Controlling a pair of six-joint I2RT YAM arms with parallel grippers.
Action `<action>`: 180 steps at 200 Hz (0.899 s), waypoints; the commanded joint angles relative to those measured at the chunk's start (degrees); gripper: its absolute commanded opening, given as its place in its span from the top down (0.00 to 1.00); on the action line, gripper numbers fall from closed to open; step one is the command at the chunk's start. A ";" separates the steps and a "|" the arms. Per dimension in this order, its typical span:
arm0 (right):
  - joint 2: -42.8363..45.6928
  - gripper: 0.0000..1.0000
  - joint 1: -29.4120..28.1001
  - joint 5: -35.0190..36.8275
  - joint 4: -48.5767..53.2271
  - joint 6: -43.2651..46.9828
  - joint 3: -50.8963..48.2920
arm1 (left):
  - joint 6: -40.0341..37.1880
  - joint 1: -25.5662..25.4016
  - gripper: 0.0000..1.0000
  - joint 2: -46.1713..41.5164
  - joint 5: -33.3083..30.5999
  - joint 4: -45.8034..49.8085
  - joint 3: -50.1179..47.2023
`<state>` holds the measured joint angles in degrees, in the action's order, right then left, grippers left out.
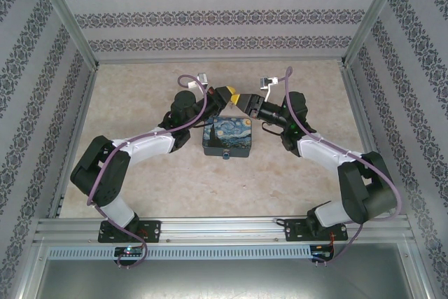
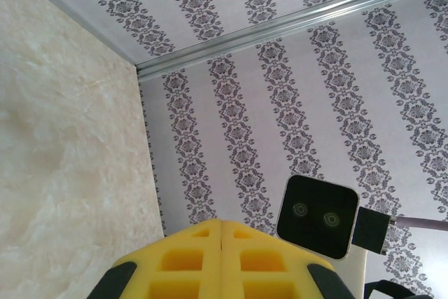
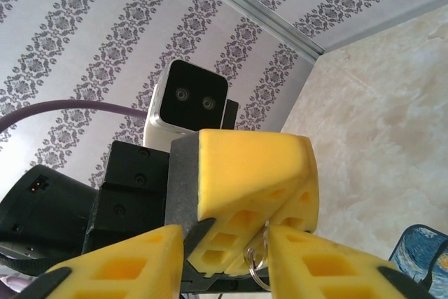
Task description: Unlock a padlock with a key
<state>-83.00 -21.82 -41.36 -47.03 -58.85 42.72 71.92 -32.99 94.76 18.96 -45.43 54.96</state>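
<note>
A box stands on the table with its blue night-sky face up; a corner of the box [image 3: 424, 257] shows at the lower right of the right wrist view. Just beyond it, my left gripper [image 1: 233, 95] and right gripper [image 1: 246, 103] meet tip to tip above the table. The left gripper [image 3: 280, 204] is shut, and a metal key ring [image 3: 257, 262] hangs from the seam of its yellow pads; the key is hidden between them. My right gripper [image 3: 225, 232] is open, its fingers astride the left fingertips, one pad [image 3: 329, 264] beside the ring. The left gripper [image 2: 222, 222] has its pads pressed together.
Patterned walls [image 1: 210, 19] and metal rails [image 1: 224, 227] box in the beige table [image 1: 140, 96]. The small bluish padlock sits at the box's near edge. The right wrist camera [image 2: 318, 216] sits close to the left fingertips.
</note>
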 commanded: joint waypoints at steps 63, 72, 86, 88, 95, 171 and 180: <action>-1.35 0.63 -0.85 0.55 -5.40 -1.34 -3.33 | 0.24 -0.85 1.00 -1.95 0.15 -3.22 -0.25; -1.44 0.63 -0.77 0.53 -5.86 -1.59 -3.51 | 0.30 -0.84 1.00 -2.02 0.12 -3.26 -0.36; -1.71 0.64 -0.59 0.58 -6.36 -1.93 -3.56 | 0.30 -0.85 1.00 -2.10 0.11 -3.20 -0.30; -1.76 0.64 -0.66 0.58 -6.40 -1.89 -3.53 | 0.25 -0.85 1.00 -2.03 0.16 -3.16 -0.34; -1.85 0.64 -0.60 0.59 -6.53 -2.02 -3.52 | 0.24 -0.89 1.00 -2.01 0.14 -3.17 -0.37; -3.71 0.72 -0.59 -0.38 -8.43 -3.90 -1.08 | 0.26 -1.20 1.00 -1.57 0.05 -3.26 -0.64; -3.83 0.75 -0.68 -0.54 -8.67 -4.10 -0.81 | 0.24 -1.22 1.00 -1.59 0.01 -3.16 -0.57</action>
<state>-86.06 -22.02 -41.25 -52.31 -62.24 40.01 72.10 -33.06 94.74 18.74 -45.52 54.87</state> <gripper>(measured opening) 0.279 0.050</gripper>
